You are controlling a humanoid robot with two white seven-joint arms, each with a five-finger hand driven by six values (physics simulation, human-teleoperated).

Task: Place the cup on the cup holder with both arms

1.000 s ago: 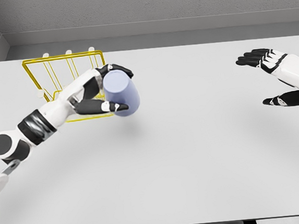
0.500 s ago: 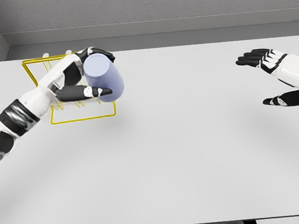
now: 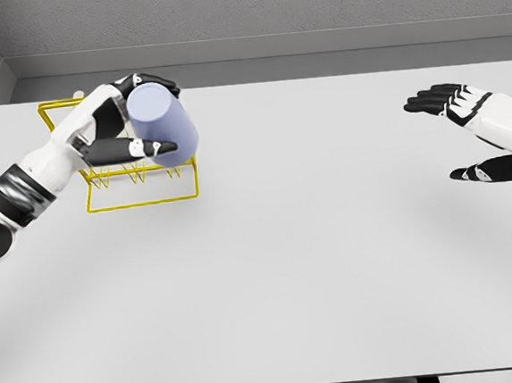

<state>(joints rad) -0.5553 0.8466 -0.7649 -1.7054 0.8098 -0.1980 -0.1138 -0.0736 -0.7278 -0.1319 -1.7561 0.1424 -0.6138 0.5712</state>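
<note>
A pale lavender cup (image 3: 162,125) is held tilted in my left hand (image 3: 142,116), whose black fingers wrap its top and underside. The cup hangs over the right part of the yellow wire cup holder (image 3: 139,191), which stands at the table's far left. The holder's back rail is partly hidden behind my left forearm and the cup. My right hand (image 3: 471,132) hovers near the right edge of the table with fingers spread and nothing in it.
The white table (image 3: 298,259) stretches wide between both arms. A grey wall runs along its far edge, and the near edge lies at the bottom of the view.
My left hand has carried the cup up and to the left, from beside the holder's right edge to above the holder. The right hand has stayed still.
</note>
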